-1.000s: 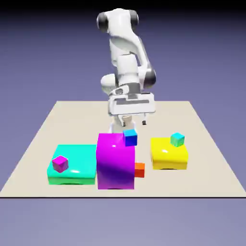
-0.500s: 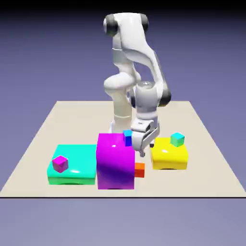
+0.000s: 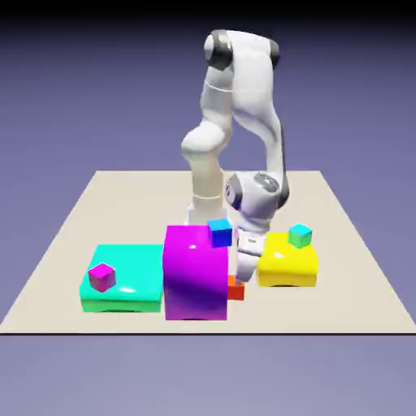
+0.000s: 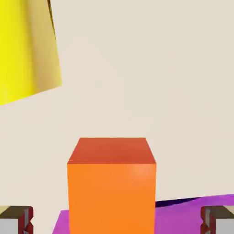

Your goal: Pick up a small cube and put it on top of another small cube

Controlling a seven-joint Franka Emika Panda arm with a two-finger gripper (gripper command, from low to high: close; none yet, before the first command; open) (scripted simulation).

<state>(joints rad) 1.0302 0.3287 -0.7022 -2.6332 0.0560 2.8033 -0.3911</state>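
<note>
Your arm [image 3: 244, 122] has swung toward the exterior view's right and lowered since a second ago. The gripper [image 3: 241, 264], earlier above the small blue cube [image 3: 219, 232], has dropped to that cube's 5 o'clock, just above the small orange-red cube [image 3: 236, 288]. That cube now sits between the spread fingertips [image 4: 18, 219] in the hand view.

Orange-red small cube [image 4: 111, 183] at lower centre; yellow block [image 4: 25, 48] upper left; magenta block [image 4: 192, 215] at bottom; beige counter [image 4: 151, 82].
</note>
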